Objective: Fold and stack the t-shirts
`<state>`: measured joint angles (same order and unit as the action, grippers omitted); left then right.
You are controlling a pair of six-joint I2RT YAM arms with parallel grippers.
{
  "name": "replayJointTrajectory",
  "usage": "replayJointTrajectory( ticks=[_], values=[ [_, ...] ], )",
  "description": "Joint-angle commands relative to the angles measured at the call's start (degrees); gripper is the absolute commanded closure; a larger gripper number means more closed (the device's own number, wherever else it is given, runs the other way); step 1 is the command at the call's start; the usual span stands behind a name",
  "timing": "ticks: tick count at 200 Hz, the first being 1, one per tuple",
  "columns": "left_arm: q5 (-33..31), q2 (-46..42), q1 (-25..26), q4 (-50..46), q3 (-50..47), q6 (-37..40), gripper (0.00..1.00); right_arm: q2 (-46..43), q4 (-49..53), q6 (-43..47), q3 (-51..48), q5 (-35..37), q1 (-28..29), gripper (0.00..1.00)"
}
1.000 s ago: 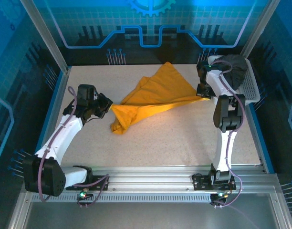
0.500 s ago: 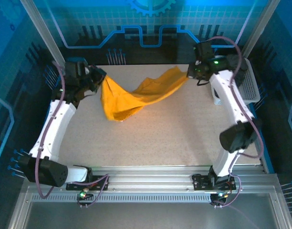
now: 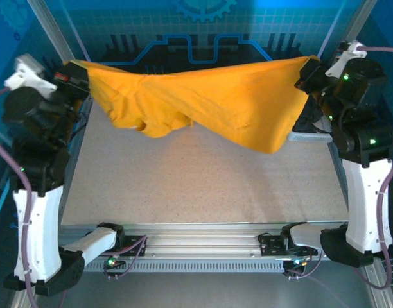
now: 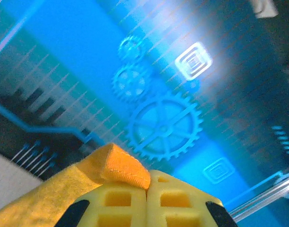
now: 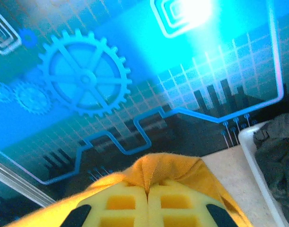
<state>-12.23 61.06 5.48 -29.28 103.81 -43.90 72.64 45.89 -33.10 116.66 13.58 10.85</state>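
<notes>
The orange-yellow t-shirt (image 3: 203,99) hangs stretched in the air between both arms, high above the table, sagging lowest at its right part. My left gripper (image 3: 78,74) is shut on its left corner; a hemmed edge of the orange-yellow t-shirt (image 4: 121,165) pokes up between the left gripper's (image 4: 147,189) yellow pads. My right gripper (image 3: 307,72) is shut on the right corner, with a fold of the orange-yellow t-shirt (image 5: 168,168) bunched between the right gripper's (image 5: 147,191) pads. The charcoal grey t-shirt (image 5: 276,156) lies crumpled in the white basket (image 5: 253,156).
The speckled beige table (image 3: 203,179) lies below the hanging cloth. The white mesh basket's edge (image 3: 309,136) shows at the right, mostly behind the shirt and right arm. Blue patterned enclosure walls (image 3: 196,25) stand close behind.
Both arms have swung up and apart, lifting the orange-yellow shirt off the table and stretching it wide in the air. It was crumpled near the table before.
</notes>
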Motion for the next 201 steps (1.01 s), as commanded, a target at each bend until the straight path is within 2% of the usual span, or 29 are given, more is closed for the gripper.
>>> replayJointTrajectory(
  ticks=[1, 24, 68, 83, 107, 145, 168, 185, 201],
  values=[
    [-1.9, 5.0, -0.4, -1.5, 5.1, 2.8, 1.0, 3.5, -2.2, -2.6, 1.7, -5.0, -2.3, 1.0],
    [3.8, 12.8, -4.2, -6.3, 11.3, -0.8, 1.0, 7.9, -4.0, -4.1, 3.2, -10.6, -3.2, 1.0],
    [22.4, 26.6, -14.5, -1.5, 13.2, -11.7, 1.0, 21.4, -5.0, -8.3, 10.0, -23.6, -4.2, 1.0],
    [26.8, 31.1, -16.5, 1.2, 14.9, -14.2, 1.0, 26.9, -3.5, -9.0, 15.2, -26.4, -4.1, 1.0],
    [31.4, 37.3, -18.5, 4.4, 20.5, -16.5, 1.0, 33.6, -1.6, -9.2, 22.9, -26.7, -4.1, 1.0],
    [34.0, 43.0, -20.6, 4.3, 37.4, -19.4, 1.0, 39.0, 0.7, -8.8, 34.6, -25.8, -6.1, 1.0],
    [32.9, 41.2, -20.5, 0.0, 45.9, -20.5, 1.0, 38.0, 1.7, -9.0, 36.1, -25.1, -8.6, 1.0],
    [28.2, 32.9, -19.6, -4.5, 41.8, -17.5, 1.0, 34.3, 1.3, -8.5, 31.5, -23.5, -10.1, 1.0],
    [20.7, 20.9, -16.3, -4.6, 26.3, -14.7, 1.0, 28.7, -0.7, -7.6, 22.3, -22.0, -11.2, 1.0]
  ],
)
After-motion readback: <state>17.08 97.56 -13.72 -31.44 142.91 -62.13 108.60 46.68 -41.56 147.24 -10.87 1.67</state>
